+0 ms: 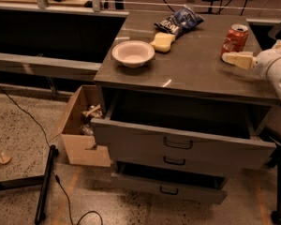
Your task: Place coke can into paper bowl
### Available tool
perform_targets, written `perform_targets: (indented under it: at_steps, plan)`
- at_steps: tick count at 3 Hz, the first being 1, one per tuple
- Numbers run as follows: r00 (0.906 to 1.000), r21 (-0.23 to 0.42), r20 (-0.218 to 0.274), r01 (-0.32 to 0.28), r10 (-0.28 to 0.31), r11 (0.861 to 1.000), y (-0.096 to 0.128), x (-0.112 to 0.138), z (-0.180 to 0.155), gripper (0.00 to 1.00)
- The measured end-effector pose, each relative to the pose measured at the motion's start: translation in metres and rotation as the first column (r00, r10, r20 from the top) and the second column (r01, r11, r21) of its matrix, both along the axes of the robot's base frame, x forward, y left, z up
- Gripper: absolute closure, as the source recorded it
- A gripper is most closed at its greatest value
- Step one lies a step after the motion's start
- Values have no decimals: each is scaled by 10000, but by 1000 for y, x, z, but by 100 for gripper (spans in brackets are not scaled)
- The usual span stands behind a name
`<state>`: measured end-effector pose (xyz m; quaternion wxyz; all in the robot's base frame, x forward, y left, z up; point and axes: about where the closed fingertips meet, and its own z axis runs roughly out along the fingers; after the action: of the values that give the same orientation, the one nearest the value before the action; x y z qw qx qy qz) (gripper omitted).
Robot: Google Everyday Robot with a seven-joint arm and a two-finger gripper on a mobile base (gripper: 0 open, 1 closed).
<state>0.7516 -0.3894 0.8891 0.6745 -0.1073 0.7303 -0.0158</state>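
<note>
Tool at 3 o'clock of surface, overlapping the base of coke can; apart or together, can't tell. Paper bowl at 10 o'clock.

No lettering is legible, even on the coke can beside the gripper.

Grey cabinet mid-frame, dark blue chip bag at 12 o'clock on its top, yellow sponge block touching the bag's 7 o'clock end; gripper over the top's 3 o'clock edge. Top drawer pulled well out, bottom drawer out a little. Open cardboard box with scraps on the floor at the cabinet's 9 o'clock, black cable and black bar at 8 o'clock, small wooden piece far out at 9 o'clock
</note>
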Motion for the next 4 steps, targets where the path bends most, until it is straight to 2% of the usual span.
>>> perform_targets:
  at_steps: [1, 2, 3, 4]
  plan:
    - [9996, 125, -27, -298, 298, 9995, 9, 18, 1, 0]
    - [9980, 308, 17, -627, 627, 9976, 21, 34, 4, 15]
    - [9958, 437, 3, -919, 920, 9948, 29, 43, 8, 39]
    - [9938, 954, 30, -1111, 1114, 9892, 36, 50, 17, 71]
